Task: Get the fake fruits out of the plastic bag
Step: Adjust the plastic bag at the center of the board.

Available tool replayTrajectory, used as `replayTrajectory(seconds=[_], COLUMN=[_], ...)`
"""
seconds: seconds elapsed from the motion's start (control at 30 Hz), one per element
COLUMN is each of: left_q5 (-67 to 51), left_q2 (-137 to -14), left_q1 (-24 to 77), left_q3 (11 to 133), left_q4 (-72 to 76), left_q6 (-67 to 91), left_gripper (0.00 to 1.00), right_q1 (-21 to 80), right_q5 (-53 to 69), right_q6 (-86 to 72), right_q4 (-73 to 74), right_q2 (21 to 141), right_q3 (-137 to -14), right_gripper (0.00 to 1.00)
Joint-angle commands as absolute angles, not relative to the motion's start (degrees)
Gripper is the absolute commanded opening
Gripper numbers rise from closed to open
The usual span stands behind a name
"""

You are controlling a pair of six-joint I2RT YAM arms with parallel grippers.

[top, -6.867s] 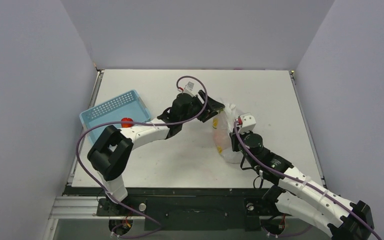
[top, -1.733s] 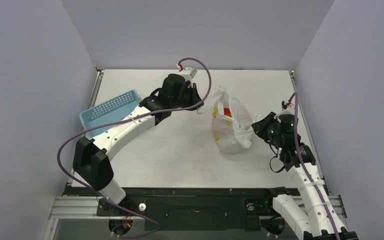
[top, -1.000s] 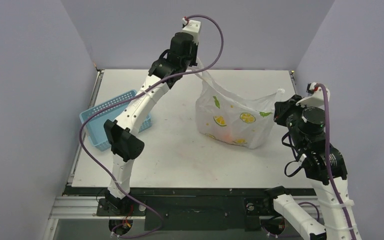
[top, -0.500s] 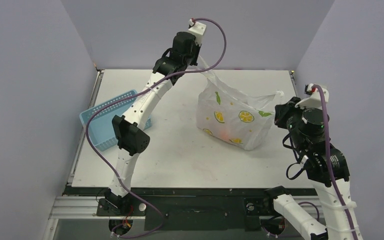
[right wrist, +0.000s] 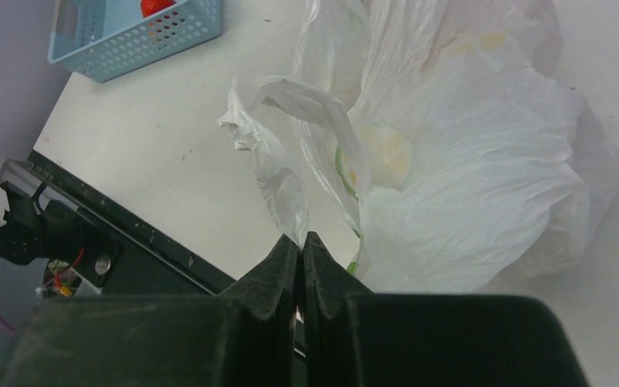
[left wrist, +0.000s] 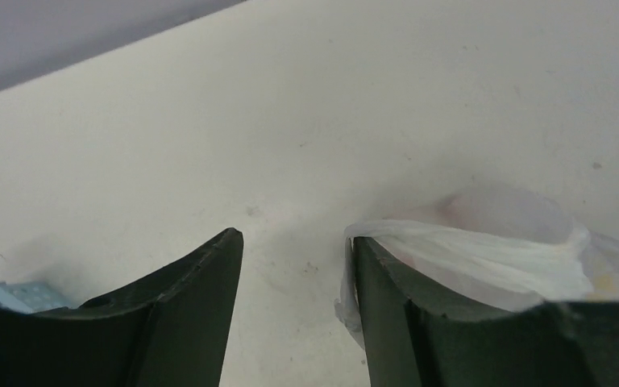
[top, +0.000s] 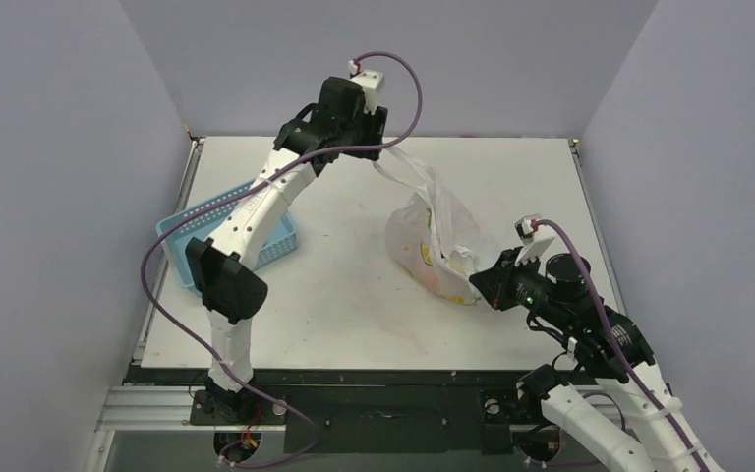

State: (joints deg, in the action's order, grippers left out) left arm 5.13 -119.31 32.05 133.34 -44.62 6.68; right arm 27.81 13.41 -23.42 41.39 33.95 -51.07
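Where the plastic bag (top: 423,236) sits: slumped on the table (top: 334,305) right of centre, between the two arms, with one twisted strip of its film drawn up and back toward the raised left arm
Left gripper (left wrist: 294,239): held high over the far part of the table, jaws parted with bare table showing in the gap; the bag's film lies draped over the tip of one finger only, and nothing is pinched between the two
Right gripper (right wrist: 300,240): raised above the table at the bag's near right side, fingers pressed together, a thin twist of the bag's film running down into the seam between their tips
Bag contents: a pale yellow patch and a faint pinkish tint show through the film; whether these are fruit or print cannot be told
Red fruit piece (right wrist: 155,6): lying inside the blue basket (right wrist: 153,40), seen from the right wrist
Blue basket: at the table's left edge, well apart from the bag, partly covered by the left arm from above
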Motion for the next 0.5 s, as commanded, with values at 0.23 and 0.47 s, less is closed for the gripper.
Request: replayTrajectory(seconds=[0.23, 0.47], left_q5=[-5.5, -16.2], left_q2=[-75.5, -59.2], left_q1=[29.4, 30.6], left_q3=[85.2, 55.8], left_q4=[-24.2, -7.4], left_q6=[31.4, 48.8], left_gripper=[0.47, 0.51], right_q1=[36.8, 39.7], right_q5=[10.8, 8.6], right_q6=[-30.1, -30.6], right_q4=[33.0, 31.0], right_q2=[33.1, 34.9], right_q3=[-48.0, -48.3], right_gripper=[0.0, 0.0])
